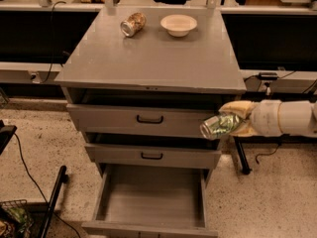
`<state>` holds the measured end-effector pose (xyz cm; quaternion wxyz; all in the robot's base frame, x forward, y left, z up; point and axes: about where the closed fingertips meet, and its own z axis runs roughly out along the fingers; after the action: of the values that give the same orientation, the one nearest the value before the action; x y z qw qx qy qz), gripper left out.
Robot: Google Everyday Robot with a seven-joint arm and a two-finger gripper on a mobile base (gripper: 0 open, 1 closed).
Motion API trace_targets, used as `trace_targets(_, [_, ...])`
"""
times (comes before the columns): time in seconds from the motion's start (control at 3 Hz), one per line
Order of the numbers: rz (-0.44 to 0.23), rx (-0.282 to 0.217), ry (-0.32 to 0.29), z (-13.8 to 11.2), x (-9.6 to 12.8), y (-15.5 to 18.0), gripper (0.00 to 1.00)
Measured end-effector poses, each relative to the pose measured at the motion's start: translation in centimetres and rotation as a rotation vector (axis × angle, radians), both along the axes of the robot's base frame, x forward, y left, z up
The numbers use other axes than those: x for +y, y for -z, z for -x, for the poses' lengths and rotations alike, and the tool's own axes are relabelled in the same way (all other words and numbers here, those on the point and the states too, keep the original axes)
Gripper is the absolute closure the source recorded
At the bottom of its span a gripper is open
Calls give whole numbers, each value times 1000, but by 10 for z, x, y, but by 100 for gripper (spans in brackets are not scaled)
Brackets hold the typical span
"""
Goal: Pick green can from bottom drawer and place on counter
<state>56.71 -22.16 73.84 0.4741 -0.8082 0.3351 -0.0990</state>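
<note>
My gripper (229, 122) comes in from the right on a white arm and is shut on the green can (218, 125). The can lies on its side in the yellowish fingers (237, 108), silver end pointing left. It hangs in the air at the right front corner of the cabinet, level with the top drawer front and below the counter (148, 58). The bottom drawer (151, 222) is pulled open below, its flat grey floor bare.
A tan-brown can (132, 24) lies on its side and a white bowl (178, 24) stands at the back of the counter. The two upper drawers (148, 119) are pulled out a little. A black pole (52, 202) and cables are on the floor to the left.
</note>
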Motion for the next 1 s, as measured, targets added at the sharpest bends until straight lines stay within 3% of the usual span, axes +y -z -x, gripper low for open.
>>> trace_targets(0.33, [29,-4,113,-16,-22,-56,100])
trace_targets(0.67, [86,7,188,-40,-19,-101,100])
trace_targets(1.0, [111,17,214,-60,-5,-120,100])
